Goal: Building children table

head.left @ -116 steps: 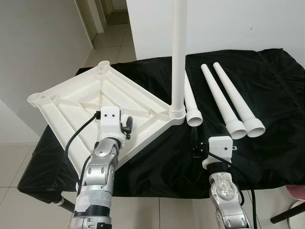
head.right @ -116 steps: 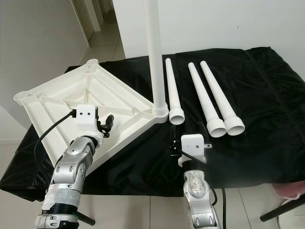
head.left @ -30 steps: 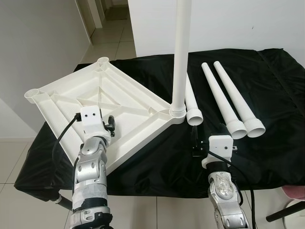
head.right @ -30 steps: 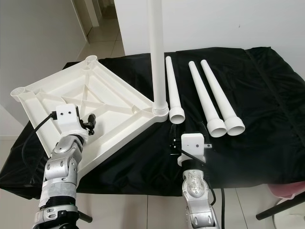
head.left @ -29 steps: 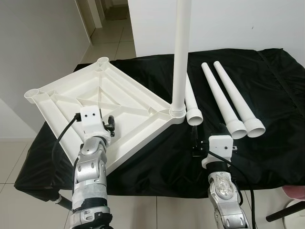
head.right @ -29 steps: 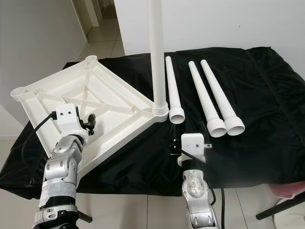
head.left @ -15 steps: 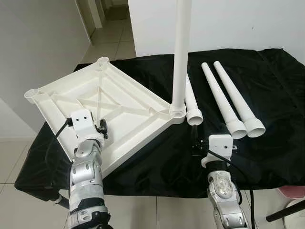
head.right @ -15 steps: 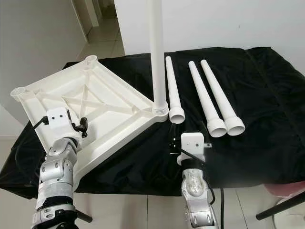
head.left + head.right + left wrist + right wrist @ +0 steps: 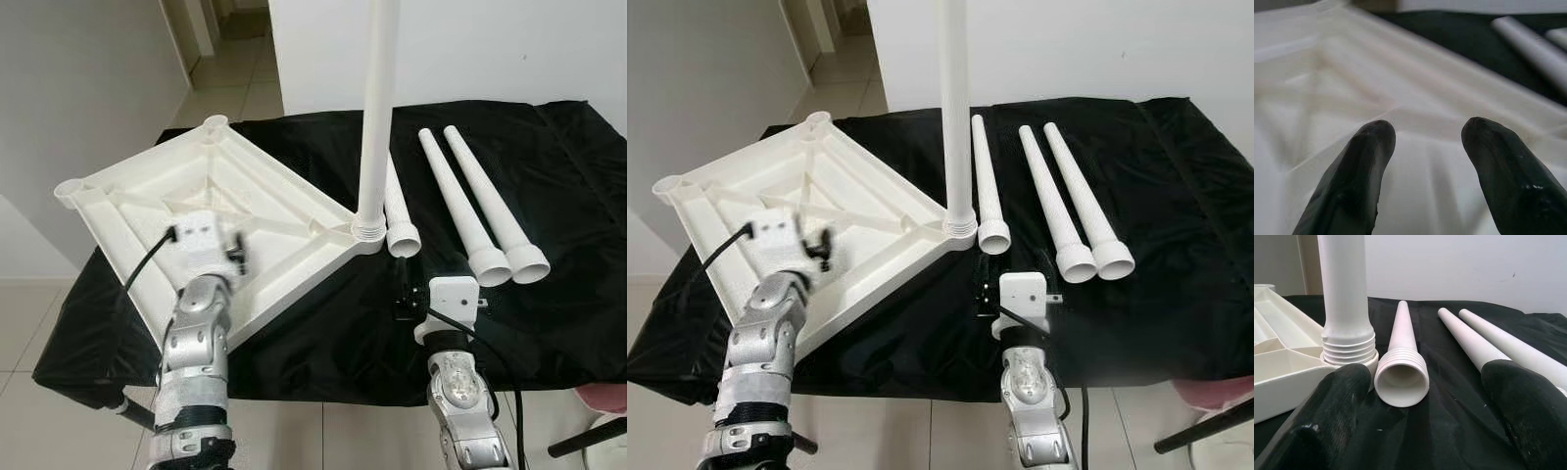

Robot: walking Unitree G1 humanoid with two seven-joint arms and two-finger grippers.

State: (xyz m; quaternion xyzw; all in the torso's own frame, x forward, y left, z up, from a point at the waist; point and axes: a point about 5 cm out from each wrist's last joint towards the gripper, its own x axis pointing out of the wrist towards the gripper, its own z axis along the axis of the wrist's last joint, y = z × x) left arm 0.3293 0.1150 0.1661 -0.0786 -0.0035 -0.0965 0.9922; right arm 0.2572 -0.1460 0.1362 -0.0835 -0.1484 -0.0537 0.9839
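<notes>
The tabletop (image 9: 235, 211) is plain cream-white plastic, its ribbed underside a shade warmer in the hollows. The upright leg (image 9: 376, 117) screwed into its right corner is the same white, with a ridged thread band at the base. Beside that corner lie three loose legs, one close (image 9: 397, 211) and two farther to the right (image 9: 460, 211) (image 9: 495, 211), all matt white, unpatterned, their open mouths shadowed grey. The cloth (image 9: 568, 176) beneath the tabletop is solid black with a faint sheen on its creases. The arms are silver with white wrist boxes and black cables. The left gripper's fingers (image 9: 1347, 186) and the right gripper's fingers (image 9: 1528, 406) are dull black. The floor (image 9: 230, 93) beyond the tabletop is pale beige tile, the wall (image 9: 509, 49) white.
</notes>
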